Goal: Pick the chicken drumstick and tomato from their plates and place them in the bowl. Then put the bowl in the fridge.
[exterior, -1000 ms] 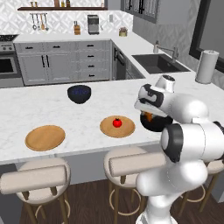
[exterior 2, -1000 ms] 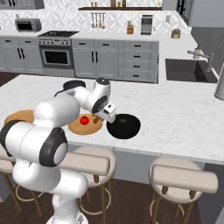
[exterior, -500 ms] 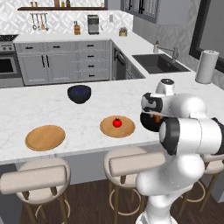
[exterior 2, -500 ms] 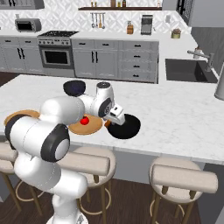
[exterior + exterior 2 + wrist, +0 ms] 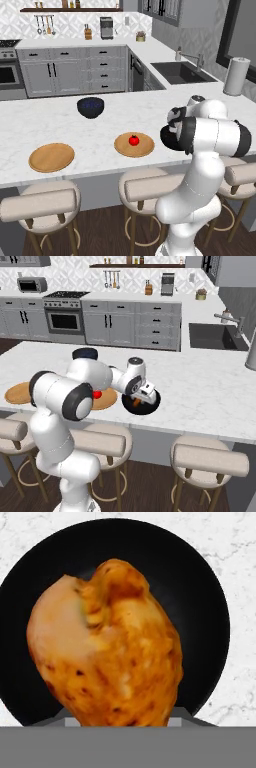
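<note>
Gripper (image 5: 138, 402) hangs low over the black bowl (image 5: 210, 602), clenched on the chicken drumstick (image 5: 107, 647), which in the hand view sits right above the bowl's middle. Judging by that, the first item is about to be dropped but not yet released. Beyond, on the tabletop (image 5: 60, 120), the tomato (image 5: 134, 140) rests on its plate (image 5: 122, 147), untouched; the other plate (image 5: 51, 157) lies bare. Tomato transfer and the fridge trip remain.

Straight below the gripper (image 5: 138, 401) the black bowl (image 5: 200, 577) lies open, though the chicken drumstick (image 5: 107, 649) hangs in between; bare marble counter (image 5: 240, 542) surrounds it.
</note>
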